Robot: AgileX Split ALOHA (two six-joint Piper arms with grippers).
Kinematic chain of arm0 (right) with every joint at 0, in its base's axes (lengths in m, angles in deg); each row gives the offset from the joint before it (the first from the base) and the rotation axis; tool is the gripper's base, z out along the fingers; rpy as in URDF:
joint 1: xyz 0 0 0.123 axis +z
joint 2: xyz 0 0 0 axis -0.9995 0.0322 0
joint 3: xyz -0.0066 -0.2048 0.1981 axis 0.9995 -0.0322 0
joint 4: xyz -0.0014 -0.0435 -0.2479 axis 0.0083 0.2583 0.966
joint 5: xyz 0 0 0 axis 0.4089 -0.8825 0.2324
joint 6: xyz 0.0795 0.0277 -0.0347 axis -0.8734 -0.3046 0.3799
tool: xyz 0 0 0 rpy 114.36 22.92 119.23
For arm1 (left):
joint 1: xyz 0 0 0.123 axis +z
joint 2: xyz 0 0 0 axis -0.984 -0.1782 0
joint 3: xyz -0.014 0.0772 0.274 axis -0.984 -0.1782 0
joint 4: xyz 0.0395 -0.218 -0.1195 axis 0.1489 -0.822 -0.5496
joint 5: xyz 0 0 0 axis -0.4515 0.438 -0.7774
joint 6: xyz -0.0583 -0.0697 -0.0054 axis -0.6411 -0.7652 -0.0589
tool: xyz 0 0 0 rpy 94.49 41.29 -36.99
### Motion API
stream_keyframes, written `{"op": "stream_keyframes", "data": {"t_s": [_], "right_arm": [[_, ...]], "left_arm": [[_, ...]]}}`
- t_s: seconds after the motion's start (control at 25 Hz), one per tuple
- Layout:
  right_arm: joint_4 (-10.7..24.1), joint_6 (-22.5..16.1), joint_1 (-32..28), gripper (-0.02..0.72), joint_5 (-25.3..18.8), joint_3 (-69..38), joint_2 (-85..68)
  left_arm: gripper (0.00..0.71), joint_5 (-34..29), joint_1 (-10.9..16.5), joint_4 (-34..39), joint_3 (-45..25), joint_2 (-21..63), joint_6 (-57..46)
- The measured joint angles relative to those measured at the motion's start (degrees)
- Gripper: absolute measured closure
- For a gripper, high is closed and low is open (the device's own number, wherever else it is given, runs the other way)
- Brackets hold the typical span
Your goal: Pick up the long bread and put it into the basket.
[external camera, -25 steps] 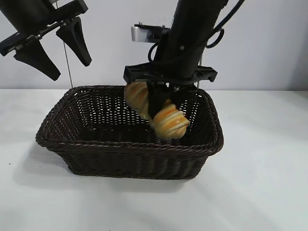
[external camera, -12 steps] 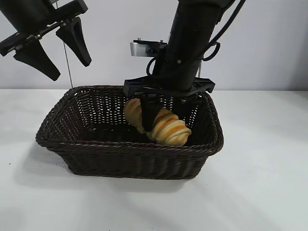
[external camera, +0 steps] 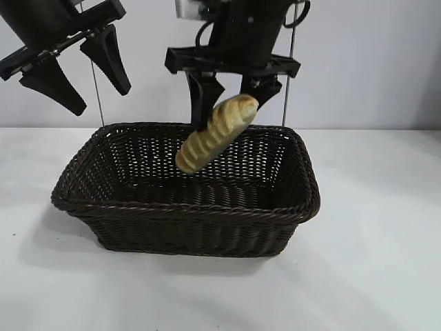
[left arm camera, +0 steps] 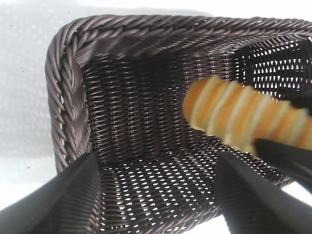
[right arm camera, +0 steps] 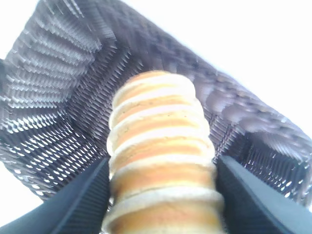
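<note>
- two arms showing in the exterior view: right gripper (external camera: 231, 103) is hanging over the basket (external camera: 186, 207), jaws spread, long bread (external camera: 216, 132) tilting between its fingers above the basket floor
- left gripper (external camera: 76, 69) is idling up high, jaws wide
- left wrist view: bread (left arm camera: 243, 116) is hovering over the weave
- right wrist view: bread (right arm camera: 163, 161) is sitting between both fingers (right arm camera: 78, 200); can't tell if gripped

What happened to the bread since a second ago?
The right gripper went up from inside the basket, and the bread came up with it. It now hangs tilted between the fingers above the basket, whether gripped or slipping is unclear. The left gripper and the basket stayed put.
</note>
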Motion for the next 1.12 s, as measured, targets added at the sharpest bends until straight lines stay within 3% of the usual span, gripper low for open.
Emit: {"op": "stream_keyframes", "data": {"t_s": [0.16, 0.48, 0.6, 0.84, 1.12], "right_arm": [[0.0, 0.1, 0.0, 0.127, 0.0, 0.1, 0.0], [1.6, 0.5, -2.1, 0.104, -0.2, 0.1, 0.0], [-1.1, 1.6, -5.6, 0.104, -0.2, 0.1, -0.9], [-10.6, 5.7, -13.1, 0.104, -0.2, 0.1, -3.0], [-11.9, 6.3, -16.1, 0.104, -0.2, 0.1, -3.3]], "left_arm": [[0.213, 0.0, 0.0, 0.0, 0.0, 0.0, 0.0], [0.213, -0.2, 0.0, 0.0, 0.0, 0.0, 0.0], [0.213, -0.3, 0.0, 0.0, 0.0, 0.0, 0.0], [0.213, -0.3, 0.0, 0.0, 0.0, 0.0, 0.0], [0.213, -0.3, 0.0, 0.0, 0.0, 0.0, 0.0]]}}
